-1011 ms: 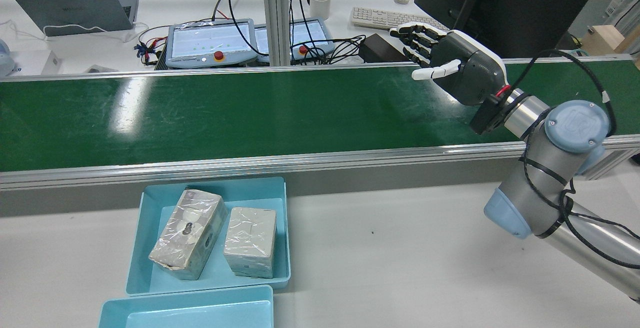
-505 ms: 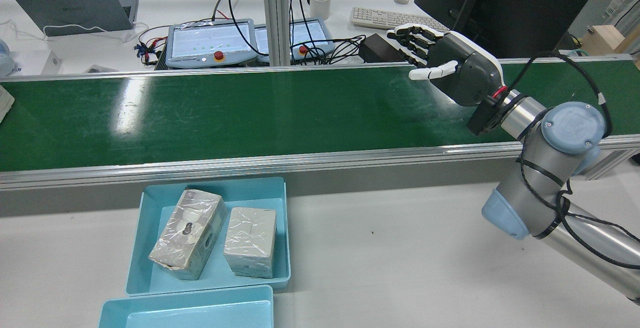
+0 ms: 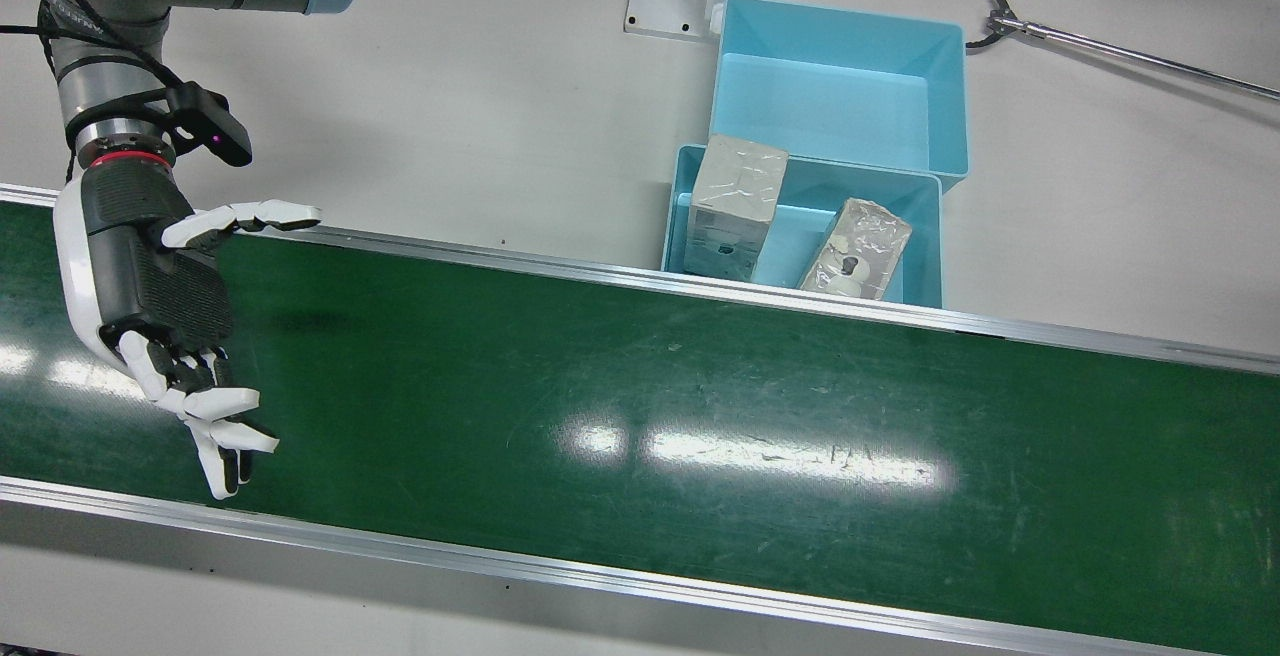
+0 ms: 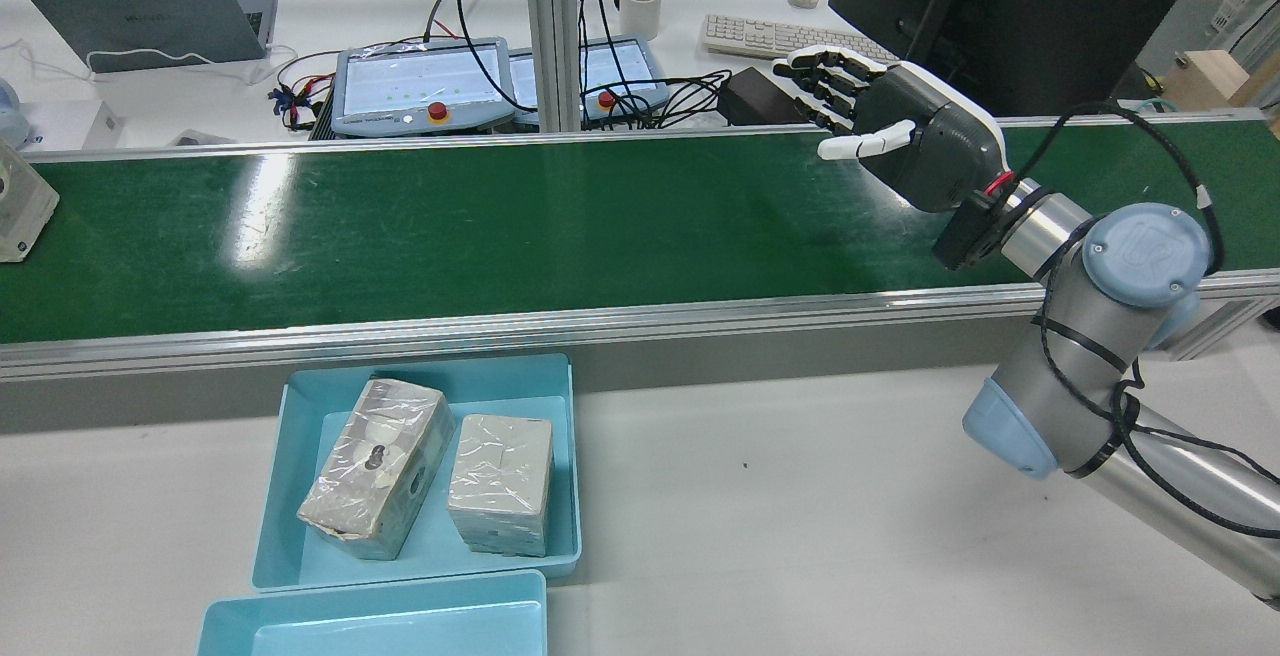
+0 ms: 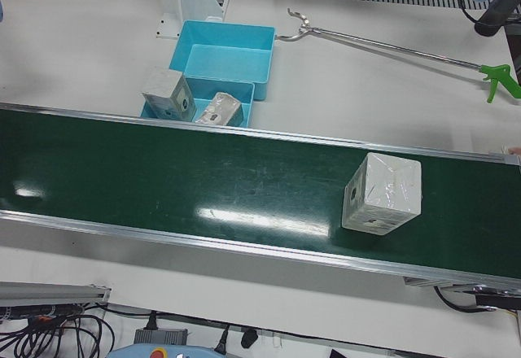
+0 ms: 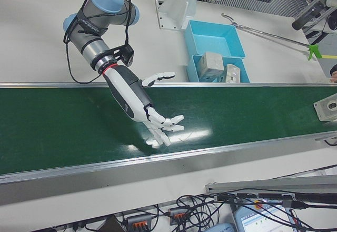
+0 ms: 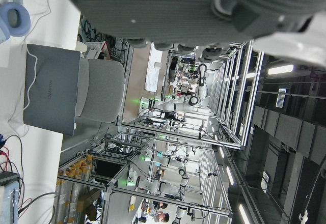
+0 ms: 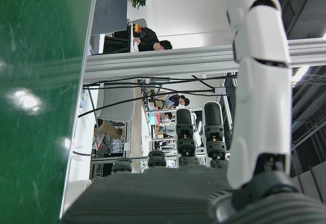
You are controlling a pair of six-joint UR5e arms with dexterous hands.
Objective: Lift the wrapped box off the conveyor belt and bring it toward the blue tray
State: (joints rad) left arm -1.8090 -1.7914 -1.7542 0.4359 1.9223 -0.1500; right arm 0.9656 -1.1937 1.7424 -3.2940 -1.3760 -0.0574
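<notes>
The wrapped box (image 5: 383, 193) is riding the conveyor belt (image 5: 203, 179) near its far end, well apart from my right hand (image 3: 160, 306), which I'm holding over the opposite end, fingers spread, gripping nothing. Nothing's picked yet; grasp and carry to the blue tray (image 4: 300, 546) remain. Left hand: can't tell.

The wrapped box (image 5: 383, 193) is a pale grey-white cube under crinkled clear film, resting flat on the green conveyor belt (image 5: 203, 183) and turned slightly askew to its rails. The blue tray (image 4: 300, 526) lies on the table beside the belt's near rail, apparently holding two similar wrapped boxes, with a second tray touching it.
</notes>
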